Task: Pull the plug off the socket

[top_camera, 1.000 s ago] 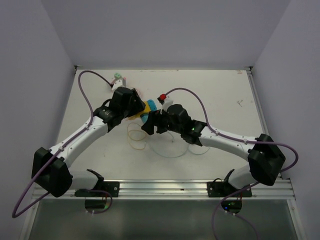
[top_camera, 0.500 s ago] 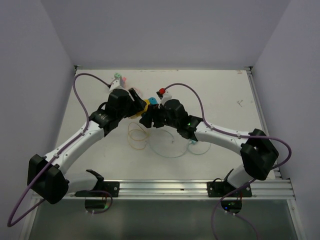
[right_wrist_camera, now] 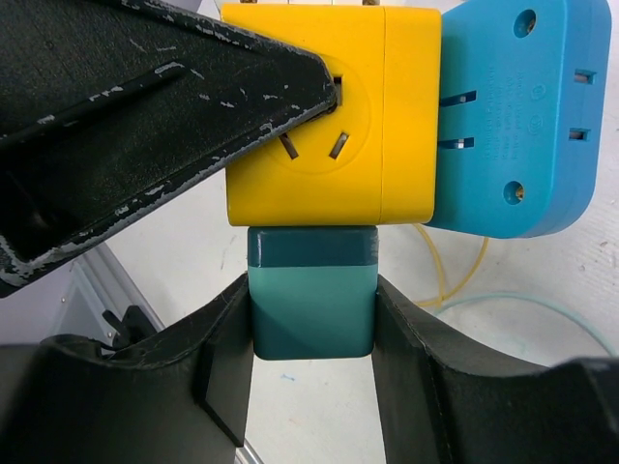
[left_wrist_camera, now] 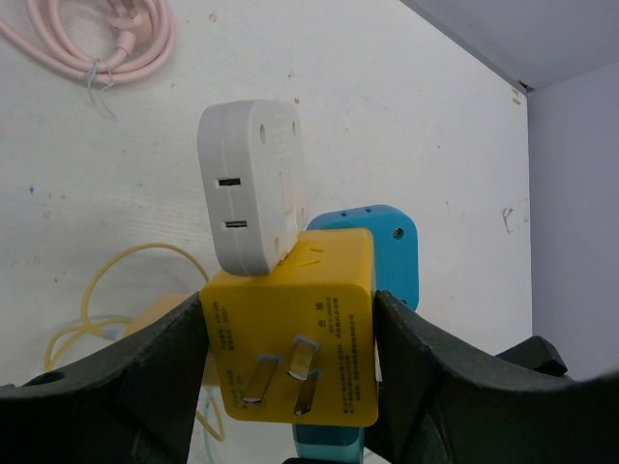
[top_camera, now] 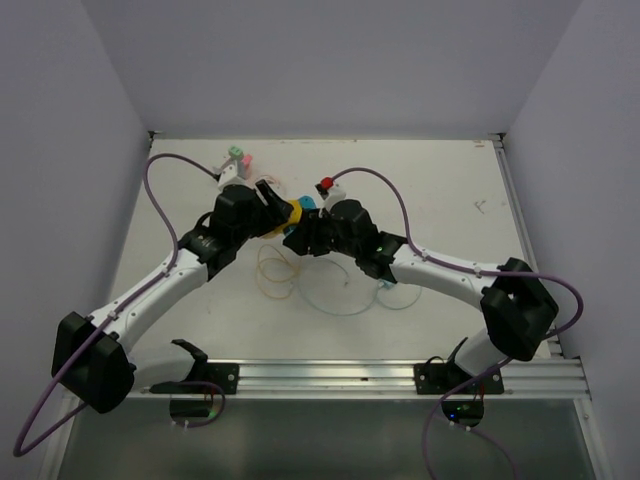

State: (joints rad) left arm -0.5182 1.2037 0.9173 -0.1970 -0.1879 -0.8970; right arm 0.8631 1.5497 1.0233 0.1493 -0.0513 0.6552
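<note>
White worktop [top_camera: 440, 190], pale lilac walls [top_camera: 320, 60]; the action sits near the middle of the worktop, a little left of centre. The teal plug [right_wrist_camera: 311, 261] is seated in one face of the yellow socket [left_wrist_camera: 290, 329], with no gap showing at the joint, and the pair seems to hang clear of the surface between the two arms. The right gripper [right_wrist_camera: 311, 309] is clenched on the plug, one finger on each side of its body. The left gripper [left_wrist_camera: 290, 377] is clamped across the socket's flanks. A blue adapter [right_wrist_camera: 513, 116] sits on a neighbouring face of the socket and a white adapter [left_wrist_camera: 253, 184] on another. Below lies a yellow cable [top_camera: 275, 270]; a pink cable [left_wrist_camera: 97, 48] is coiled toward the far-left corner.

The main risk, as I judge it, is a crooked pull: if the arms part off the line of the pins, the plug may bind. The socket's sides look smooth, so the left fingers could slide and the whole cluster follow the plug. A sharp tug might also shake the blue or white adapter loose.
</note>
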